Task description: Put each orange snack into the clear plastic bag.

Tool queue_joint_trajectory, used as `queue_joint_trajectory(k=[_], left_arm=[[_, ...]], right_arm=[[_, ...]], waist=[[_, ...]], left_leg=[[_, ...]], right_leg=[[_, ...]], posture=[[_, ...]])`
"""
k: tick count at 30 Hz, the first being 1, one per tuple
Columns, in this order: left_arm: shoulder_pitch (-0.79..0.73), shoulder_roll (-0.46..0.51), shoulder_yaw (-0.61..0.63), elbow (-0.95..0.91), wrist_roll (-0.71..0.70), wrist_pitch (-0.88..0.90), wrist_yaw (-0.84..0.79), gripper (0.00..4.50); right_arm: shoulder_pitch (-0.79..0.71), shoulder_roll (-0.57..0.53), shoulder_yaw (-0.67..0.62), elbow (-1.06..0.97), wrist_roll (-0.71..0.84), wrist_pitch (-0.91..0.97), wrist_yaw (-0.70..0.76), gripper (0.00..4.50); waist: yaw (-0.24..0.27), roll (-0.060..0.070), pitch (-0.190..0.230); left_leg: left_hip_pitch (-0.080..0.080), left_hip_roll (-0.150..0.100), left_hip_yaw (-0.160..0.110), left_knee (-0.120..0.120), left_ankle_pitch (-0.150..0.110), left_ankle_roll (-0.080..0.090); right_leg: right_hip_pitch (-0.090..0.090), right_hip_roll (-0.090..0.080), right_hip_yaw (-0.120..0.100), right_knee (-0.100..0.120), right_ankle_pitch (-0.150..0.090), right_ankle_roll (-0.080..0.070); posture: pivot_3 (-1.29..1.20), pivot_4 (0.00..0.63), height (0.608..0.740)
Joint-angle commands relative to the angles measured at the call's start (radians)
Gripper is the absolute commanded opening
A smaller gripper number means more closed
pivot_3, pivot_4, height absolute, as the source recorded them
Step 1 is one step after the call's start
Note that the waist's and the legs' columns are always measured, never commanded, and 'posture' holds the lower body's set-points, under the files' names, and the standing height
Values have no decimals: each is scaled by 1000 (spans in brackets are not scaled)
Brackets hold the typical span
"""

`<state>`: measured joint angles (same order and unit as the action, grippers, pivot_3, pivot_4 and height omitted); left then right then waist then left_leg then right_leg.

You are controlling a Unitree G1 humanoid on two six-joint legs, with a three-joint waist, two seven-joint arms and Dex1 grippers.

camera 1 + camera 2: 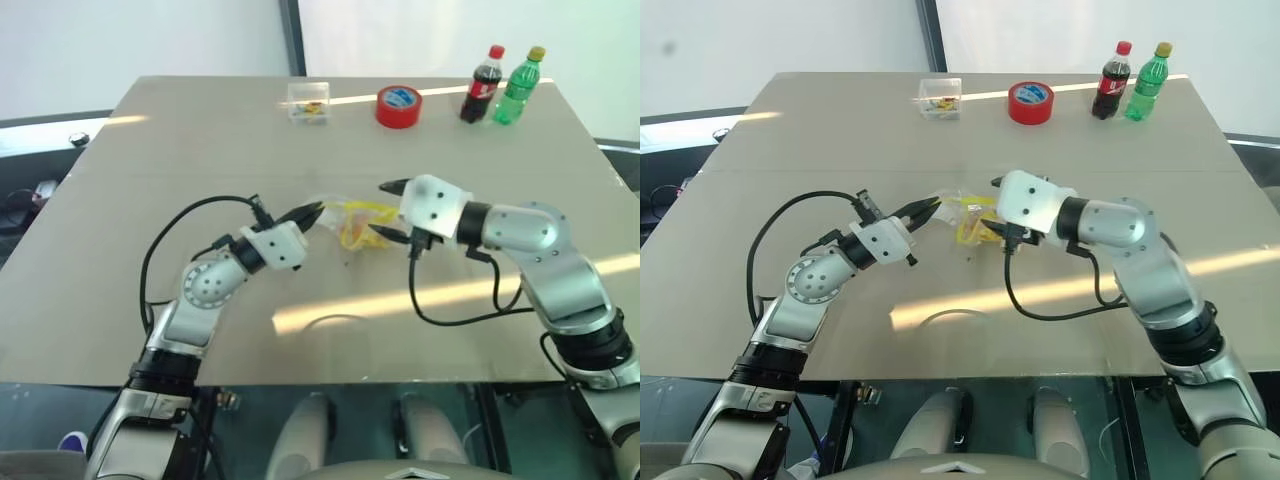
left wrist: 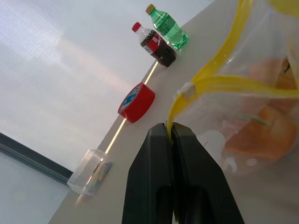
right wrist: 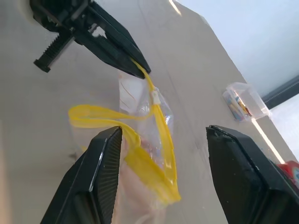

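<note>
The clear plastic bag hangs just above the middle of the table, its yellow strip looping at the mouth. My left gripper is shut on one end of that strip, as the left wrist view shows at its fingertips. Orange snacks show through the plastic inside the bag. My right gripper is open right at the bag's other side. One finger is above the mouth and one below, with the yellow strip between them but not pinched.
At the table's far edge stand a small clear box, a red tape roll, a cola bottle and a green bottle. Black cables hang from both wrists over the near table.
</note>
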<state>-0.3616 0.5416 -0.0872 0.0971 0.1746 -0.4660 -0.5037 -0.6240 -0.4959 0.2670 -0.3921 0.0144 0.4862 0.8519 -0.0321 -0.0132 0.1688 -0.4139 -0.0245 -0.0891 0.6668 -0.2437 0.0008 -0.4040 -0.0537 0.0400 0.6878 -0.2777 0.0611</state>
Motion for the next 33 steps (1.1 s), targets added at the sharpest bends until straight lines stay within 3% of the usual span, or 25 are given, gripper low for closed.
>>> queue_joint_trajectory(k=[1, 6, 10, 13, 18, 27, 30, 33], left_arm=[[-11, 4, 19, -29, 2, -3, 24, 0], [-30, 0, 51, -17, 23, 34, 82, 0], [-46, -1, 47, -10, 24, 27, 92, 0], [-49, 1, 35, -4, 39, 4, 93, 0], [-48, -1, 27, -9, 55, -14, 99, 0], [-29, -6, 20, -30, 67, -30, 107, 0], [-27, -7, 18, -35, 69, -31, 111, 0], [-23, -6, 18, -41, 68, -30, 113, 0]], right_arm=[[-25, 27, -175, -32, 172, 91, -7, 2915], [-33, -56, -285, 39, 159, 83, -68, 2915], [-67, -82, -193, 27, 119, 58, -61, 2915], [-91, -18, -58, 11, 79, 48, -76, 2915], [-133, 111, 64, 56, 36, 71, -128, 2915], [-202, 195, 73, 206, 7, 51, -180, 2915], [-209, 205, 77, 232, -2, 40, -180, 1491], [-208, 209, 82, 243, -10, 33, -175, 1491]], waist=[[1, 0, 0], [18, 0, 0], [10, 0, 0], [-8, 0, 0], [-7, 0, 0], [-4, 0, 0], [-5, 0, 0], [-5, 0, 0]], left_leg=[[0, 0, 0, 0, 0, 0], [0, 0, 0, 0, 0, 0], [0, 0, 1, -1, 0, 0], [0, 0, 2, -1, 0, 0], [-1, 0, 2, -1, 0, 0], [-1, -1, 0, 0, 0, 0], [-1, -1, 1, -1, 0, 0], [-1, -1, 1, -1, 0, 0]], right_leg=[[0, 0, 0, 0, 0, 0], [0, -1, -1, 0, 0, 0], [-1, 0, 0, 0, 0, 0], [-1, 0, 1, 0, 0, 0], [-2, 0, 2, 2, 0, 0], [-3, 0, 0, 2, 0, 0], [-3, 0, 1, 2, 0, 0], [-3, 0, 1, 2, 0, 0]], posture=[[0, 150, 740], [0, 150, 740], [0, 150, 740], [0, 150, 740], [0, 150, 740], [0, 150, 740], [0, 150, 740], [0, 150, 740]])
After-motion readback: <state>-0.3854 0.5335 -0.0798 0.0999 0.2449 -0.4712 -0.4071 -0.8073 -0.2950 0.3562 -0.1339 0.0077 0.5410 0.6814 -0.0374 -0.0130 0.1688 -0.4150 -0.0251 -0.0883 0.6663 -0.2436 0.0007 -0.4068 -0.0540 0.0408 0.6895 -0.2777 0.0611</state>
